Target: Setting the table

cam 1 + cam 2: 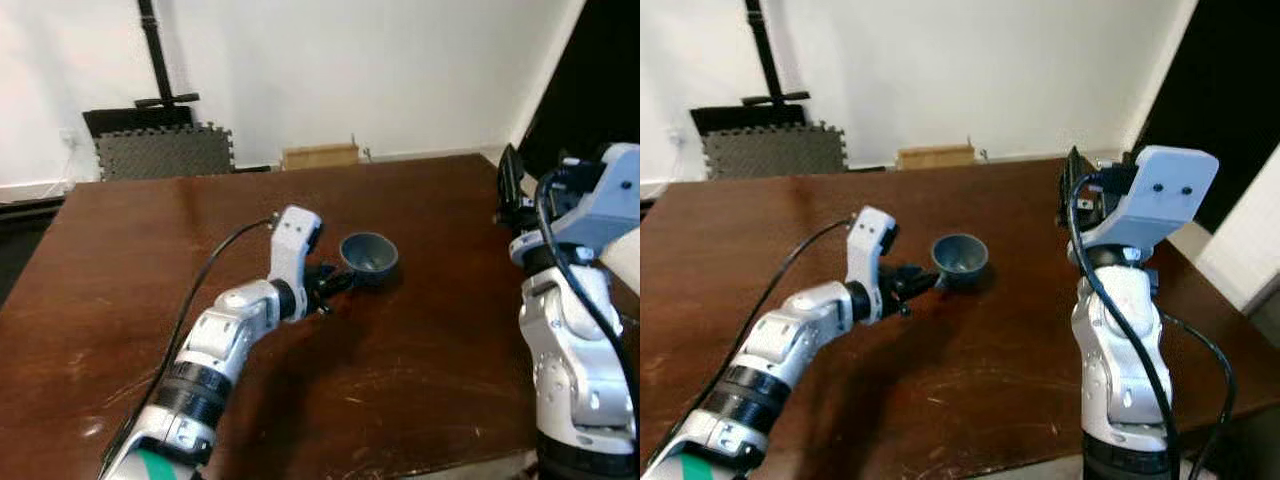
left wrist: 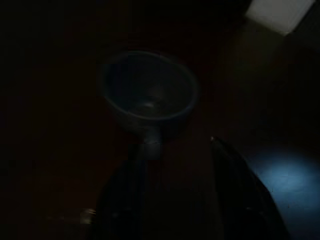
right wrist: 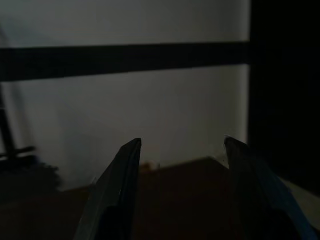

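The left end effector [image 1: 335, 285], fingers parted, reaches the small grey-blue rigid cup [image 1: 369, 256], probably light and slippery, best pinched across its rim; the right end effector [image 3: 180, 150] hangs released.

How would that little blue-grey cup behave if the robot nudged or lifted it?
The cup looks like rigid plastic, so probably light and likely to slide on the smooth wooden table rather than tip, since it sits low and wide. The left gripper sits at its handle; such a grip might let it tilt when lifted.
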Robot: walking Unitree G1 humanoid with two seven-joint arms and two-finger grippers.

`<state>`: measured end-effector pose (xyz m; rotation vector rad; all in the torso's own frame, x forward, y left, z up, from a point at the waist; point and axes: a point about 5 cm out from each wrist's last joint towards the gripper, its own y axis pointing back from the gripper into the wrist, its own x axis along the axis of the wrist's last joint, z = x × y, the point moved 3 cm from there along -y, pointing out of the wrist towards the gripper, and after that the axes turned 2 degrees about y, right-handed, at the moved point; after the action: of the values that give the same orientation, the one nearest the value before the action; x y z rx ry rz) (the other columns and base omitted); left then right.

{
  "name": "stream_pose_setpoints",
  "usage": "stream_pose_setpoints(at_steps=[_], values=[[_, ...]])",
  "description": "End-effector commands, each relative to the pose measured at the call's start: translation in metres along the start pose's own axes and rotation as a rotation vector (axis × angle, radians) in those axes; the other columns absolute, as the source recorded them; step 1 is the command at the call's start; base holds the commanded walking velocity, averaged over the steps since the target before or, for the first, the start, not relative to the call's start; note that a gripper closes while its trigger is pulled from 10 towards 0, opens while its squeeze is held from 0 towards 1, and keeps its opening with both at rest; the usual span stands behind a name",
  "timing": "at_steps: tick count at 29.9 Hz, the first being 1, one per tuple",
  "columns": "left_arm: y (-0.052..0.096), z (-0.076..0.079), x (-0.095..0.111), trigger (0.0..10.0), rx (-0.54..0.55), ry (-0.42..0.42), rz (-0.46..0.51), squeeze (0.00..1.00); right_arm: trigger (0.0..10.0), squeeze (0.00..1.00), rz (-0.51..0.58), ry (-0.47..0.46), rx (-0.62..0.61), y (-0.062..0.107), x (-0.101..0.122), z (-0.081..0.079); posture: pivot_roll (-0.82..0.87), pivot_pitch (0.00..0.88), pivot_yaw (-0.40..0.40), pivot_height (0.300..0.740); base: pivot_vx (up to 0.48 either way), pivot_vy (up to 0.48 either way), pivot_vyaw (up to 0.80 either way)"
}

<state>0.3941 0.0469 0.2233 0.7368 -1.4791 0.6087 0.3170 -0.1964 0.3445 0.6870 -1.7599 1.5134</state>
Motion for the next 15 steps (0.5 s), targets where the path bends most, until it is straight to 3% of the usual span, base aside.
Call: stream_pose_setpoints(at_steps=[1, 3, 6, 7, 8, 9, 15], values=[[0.010, 0.004, -0.007, 10.0, -0.001, -0.092, -0.014, 1.00, 10.0, 0.00, 0.018, -0.002, -0.014, 0.001, 0.008, -0.002, -0.13, 0.178, 0.109, 0.740, 0.000, 0.000, 0.00], [0.020, 0.012, -0.011, 10.0, -0.061, -0.122, -0.026, 1.00, 10.0, 0.00, 0.019, -0.007, -0.027, 0.004, 0.011, 0.000, -0.12, 0.190, 0.099, 0.740, 0.000, 0.000, 0.00], [0.020, 0.015, -0.015, 10.0, -0.104, -0.161, -0.029, 1.00, 10.0, 0.00, 0.008, -0.006, -0.032, 0.006, 0.009, 0.003, -0.11, 0.193, 0.089, 0.740, 0.000, 0.000, 0.00], [0.017, 0.014, -0.017, 10.0, -0.098, -0.191, -0.031, 0.72, 10.0, 0.00, -0.001, -0.008, -0.032, 0.007, 0.007, 0.005, -0.11, 0.193, 0.087, 0.740, 0.000, 0.000, 0.00], [0.017, 0.014, -0.017, 10.0, -0.098, -0.191, -0.031, 0.72, 10.0, 0.00, -0.001, -0.008, -0.032, 0.007, 0.007, 0.005, -0.11, 0.193, 0.087, 0.740, 0.000, 0.000, 0.00], [0.004, 0.013, -0.018, 10.0, -0.076, -0.247, -0.020, 0.00, 10.0, 0.00, -0.015, -0.012, -0.024, 0.006, 0.003, 0.004, -0.10, 0.196, 0.076, 0.740, 0.000, 0.000, 0.00], [-0.017, 0.015, -0.019, 10.0, -0.044, -0.263, -0.023, 0.00, 10.0, 0.00, -0.023, -0.022, -0.012, 0.004, 0.001, -0.001, -0.11, 0.197, 0.077, 0.740, 0.000, 0.000, 0.00]])
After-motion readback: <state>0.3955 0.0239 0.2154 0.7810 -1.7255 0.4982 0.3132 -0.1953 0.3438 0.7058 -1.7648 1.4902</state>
